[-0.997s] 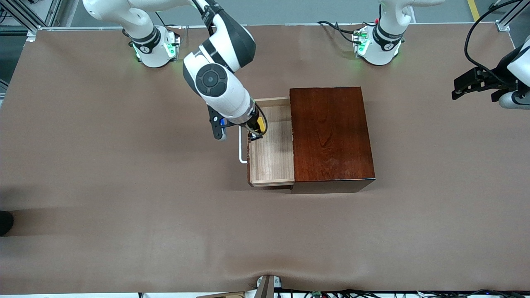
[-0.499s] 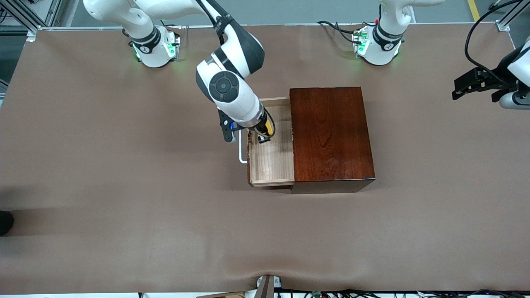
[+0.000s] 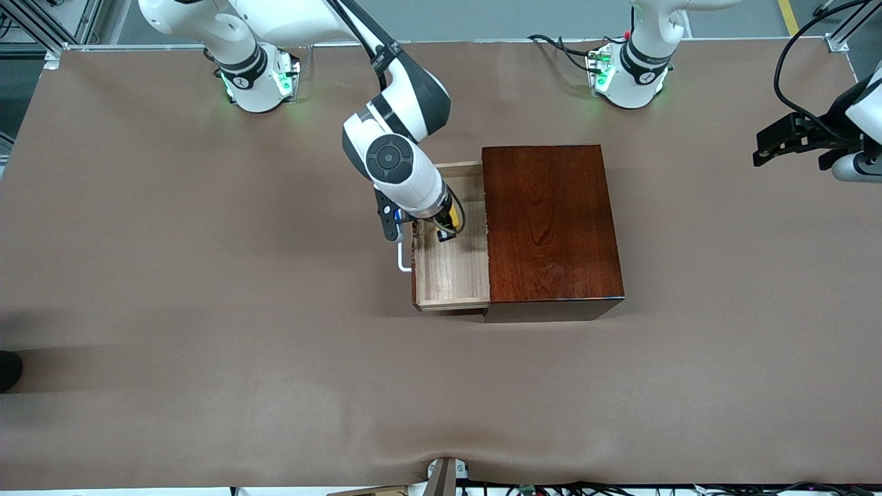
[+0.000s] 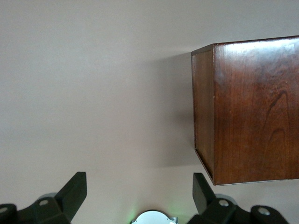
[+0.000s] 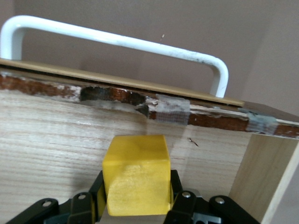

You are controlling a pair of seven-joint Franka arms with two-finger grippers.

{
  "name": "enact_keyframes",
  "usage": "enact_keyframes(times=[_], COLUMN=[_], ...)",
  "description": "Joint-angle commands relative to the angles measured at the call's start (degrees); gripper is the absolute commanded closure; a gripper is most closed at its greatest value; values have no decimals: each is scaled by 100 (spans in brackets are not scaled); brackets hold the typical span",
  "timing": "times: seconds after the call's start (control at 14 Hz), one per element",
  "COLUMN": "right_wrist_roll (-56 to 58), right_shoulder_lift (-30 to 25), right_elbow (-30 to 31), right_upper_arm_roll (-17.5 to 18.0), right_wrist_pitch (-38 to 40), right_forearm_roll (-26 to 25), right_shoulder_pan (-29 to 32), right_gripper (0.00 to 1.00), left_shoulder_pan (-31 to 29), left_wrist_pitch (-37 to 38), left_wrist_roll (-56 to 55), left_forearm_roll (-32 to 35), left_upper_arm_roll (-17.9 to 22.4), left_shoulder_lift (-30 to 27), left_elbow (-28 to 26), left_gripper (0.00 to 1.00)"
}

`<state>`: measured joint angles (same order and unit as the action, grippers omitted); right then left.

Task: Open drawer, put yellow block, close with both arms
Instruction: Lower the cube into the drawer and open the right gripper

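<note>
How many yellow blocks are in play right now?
1. The yellow block is clamped in the right gripper over the open drawer. None shows elsewhere on the table; the wooden box could hide more.

Lab: two bench-mounted arms (image 3: 386, 131)

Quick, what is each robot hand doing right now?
Left gripper: open, holding nothing, waiting high above the table.
Right gripper: shut on the yellow block, over the drawer.

Drawer (image 3: 451, 272) pulled out of box (image 3: 548, 224) toward right arm's end; block (image 5: 136, 173) above drawer.
</note>
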<state>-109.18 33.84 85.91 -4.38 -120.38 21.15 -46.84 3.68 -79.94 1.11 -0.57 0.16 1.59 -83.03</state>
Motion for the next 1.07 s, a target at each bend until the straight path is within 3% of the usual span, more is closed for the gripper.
enact_keyframes(times=[0.0,0.14,0.21,0.57,0.64,0.71,1.0], right_wrist_roll=[-86,-129,-225,-393,-376,-367,-51], right_shoulder_lift=[79,141,149,149,141,97,79], right_elbow=[-118,-118,-118,-153,-162,-171,-724], right_upper_arm_roll=[-72,-72,-72,-72,-72,-72,-72], right_wrist_pitch=[-20,-3,-3,24,59,94,900], right_forearm_roll=[108,117,108,117,117,91,-524], right_shoulder_pan=[-80,-71,-71,-54,-10,-1,-71], right_gripper=[100,100,92,38,24,0,0], left_shoulder_pan=[-78,-78,-78,-78,-78,-78,-78], left_wrist_pitch=[-31,-31,-31,-31,-31,-31,-31], left_wrist_roll=[100,100,100,100,100,100,100], left_forearm_roll=[110,110,110,110,110,110,110], left_upper_arm_roll=[-69,-69,-69,-69,-69,-69,-69], left_shoulder_lift=[-1,-1,-1,-1,-1,-1,8], left_elbow=[23,23,23,23,23,23,23], left_gripper=[0,0,0,0,0,0,0])
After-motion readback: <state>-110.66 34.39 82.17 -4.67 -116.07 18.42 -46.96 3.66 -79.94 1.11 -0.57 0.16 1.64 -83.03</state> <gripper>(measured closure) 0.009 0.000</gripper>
